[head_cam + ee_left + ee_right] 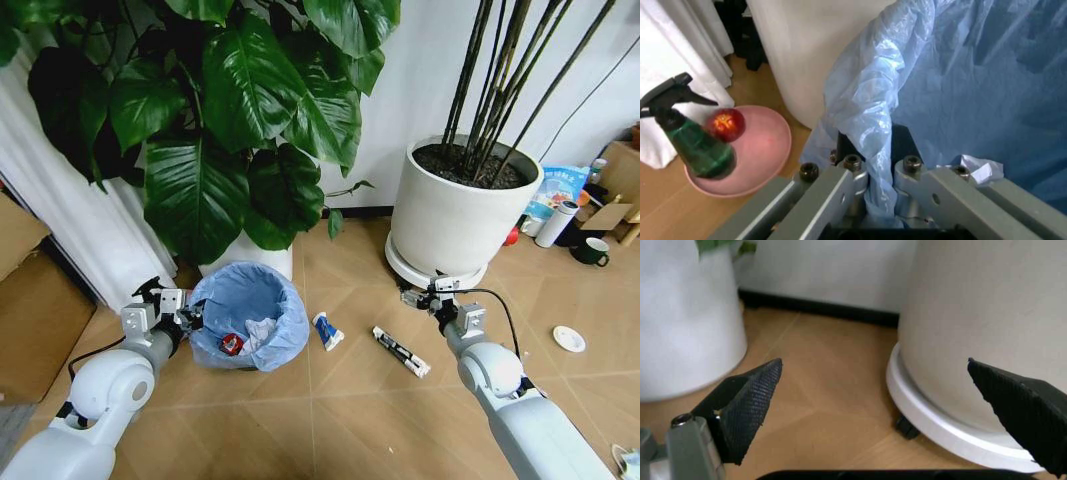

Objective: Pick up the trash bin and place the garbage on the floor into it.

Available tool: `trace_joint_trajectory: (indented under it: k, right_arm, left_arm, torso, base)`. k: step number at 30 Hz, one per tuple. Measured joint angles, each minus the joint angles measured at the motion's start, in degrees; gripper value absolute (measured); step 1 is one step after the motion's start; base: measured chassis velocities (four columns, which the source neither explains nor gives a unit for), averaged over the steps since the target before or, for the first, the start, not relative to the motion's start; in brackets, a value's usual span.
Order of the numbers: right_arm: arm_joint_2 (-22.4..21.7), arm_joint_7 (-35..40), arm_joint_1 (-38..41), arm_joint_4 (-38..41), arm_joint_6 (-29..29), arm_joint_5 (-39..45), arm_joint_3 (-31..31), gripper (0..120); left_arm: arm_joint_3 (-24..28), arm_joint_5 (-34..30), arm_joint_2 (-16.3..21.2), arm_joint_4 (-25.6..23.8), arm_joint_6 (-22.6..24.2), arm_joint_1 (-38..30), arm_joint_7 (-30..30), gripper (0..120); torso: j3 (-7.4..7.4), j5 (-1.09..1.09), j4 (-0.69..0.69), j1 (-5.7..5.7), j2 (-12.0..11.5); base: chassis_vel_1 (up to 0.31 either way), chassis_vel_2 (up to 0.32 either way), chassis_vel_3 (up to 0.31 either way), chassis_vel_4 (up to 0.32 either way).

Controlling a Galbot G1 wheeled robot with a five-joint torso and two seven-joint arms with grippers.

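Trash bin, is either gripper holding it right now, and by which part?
Left gripper grips the trash bin by its bag-covered rim; right gripper is open, holding nothing.

Before me the floor (pixel 340 400) is tan wood laid in a chevron pattern, under a plain white wall (pixel 420 90) with a dark skirting strip. A broad-leaved plant (pixel 230 110) in a white pot (pixel 250 262) stands near my left, white curtains (pixel 70 210) hanging beside it. To my right a big white planter (pixel 455 215) on a wheeled base holds dark upright stems (pixel 510 80). Cardboard boxes (pixel 30 300) sit at my far left. Even, soft light falls over everything.
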Motion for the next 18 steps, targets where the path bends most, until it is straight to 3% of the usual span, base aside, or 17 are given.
trace_joint_trajectory:
  k: [3,7,18]
  right_arm:
    - [-4.21,-10.47,-1.52,-5.41,3.31,-0.03,0.03,100]
    - [-6.68,-16.52,-1.86,-10.54,5.4,-0.01,-0.82,100]
    - [-6.72,-24.46,3.62,-23.64,11.33,-7.21,-7.09,100]
  left_arm:
    - [-0.51,0.03,-0.42,-0.7,0.15,1.14,-0.06,0]
    - [-0.65,0.27,-1.04,-0.89,0.18,1.74,-0.05,0]
    - [-0.47,0.46,-1.73,-1.35,0.18,1.89,-0.02,0]
  torso:
    - [-0.01,0.0,0.01,-0.01,0.0]
    - [-0.02,0.0,-0.02,-0.03,0.0]
    - [-0.01,0.0,0.0,-0.02,0.0]
  base:
    - [-0.027,0.055,0.014,-0.016]
    - [0.008,-0.015,-0.008,0.011]
    - [0.003,-0.005,-0.004,0.004]
